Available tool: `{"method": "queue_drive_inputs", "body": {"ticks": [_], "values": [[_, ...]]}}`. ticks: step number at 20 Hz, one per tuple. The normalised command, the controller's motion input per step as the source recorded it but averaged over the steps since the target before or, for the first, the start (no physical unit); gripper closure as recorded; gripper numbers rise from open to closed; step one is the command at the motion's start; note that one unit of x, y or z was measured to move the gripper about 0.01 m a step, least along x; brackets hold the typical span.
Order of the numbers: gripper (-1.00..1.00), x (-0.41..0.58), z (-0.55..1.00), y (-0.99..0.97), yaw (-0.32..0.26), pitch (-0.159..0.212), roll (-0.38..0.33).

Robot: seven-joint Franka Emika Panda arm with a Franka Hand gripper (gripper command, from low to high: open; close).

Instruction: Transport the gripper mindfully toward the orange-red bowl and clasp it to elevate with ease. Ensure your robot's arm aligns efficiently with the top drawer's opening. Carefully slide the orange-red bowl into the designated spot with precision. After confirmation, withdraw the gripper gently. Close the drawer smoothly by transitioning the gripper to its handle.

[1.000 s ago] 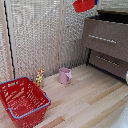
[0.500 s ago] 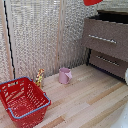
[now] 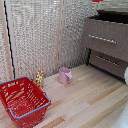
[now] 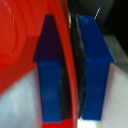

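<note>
In the wrist view my gripper is shut on the orange-red bowl. Its thin rim is pinched between the two blue fingertips. The exterior view shows only a red sliver of the bowl at the top edge, above the cabinet; the gripper head itself is out of that view. The top drawer, a tall brown front, stands pulled out with a dark gap above it. Its long silver handle runs across the front. A white part of the robot's arm shows at the exterior view's right edge.
A shorter brown drawer front sits below the top one. On the wooden floor stand a pink mug, a red plastic basket and a small yellowish figure. A slatted wall backs the scene.
The bowl has risen, slipping from partly inside the exterior view to a sliver at its top edge. The drawer, mug and basket have not moved.
</note>
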Motion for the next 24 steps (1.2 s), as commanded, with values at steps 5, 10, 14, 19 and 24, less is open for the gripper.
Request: {"method": "queue_drive_inputs", "body": {"ticks": [5, 10, 14, 19, 24], "values": [[1.0, 0.0, 0.01, -0.79, -0.118, -0.005, 0.047], [1.0, -0.162, -0.11, -0.62, -0.039, -0.002, 0.018], [1.0, -0.294, -0.27, -0.17, 0.002, 0.0, 0.0], [1.0, -0.231, -0.21, -0.12, 0.024, 0.0, 0.0], [1.0, -0.11, -0.23, -0.03, 0.006, 0.041, -0.014]]}}
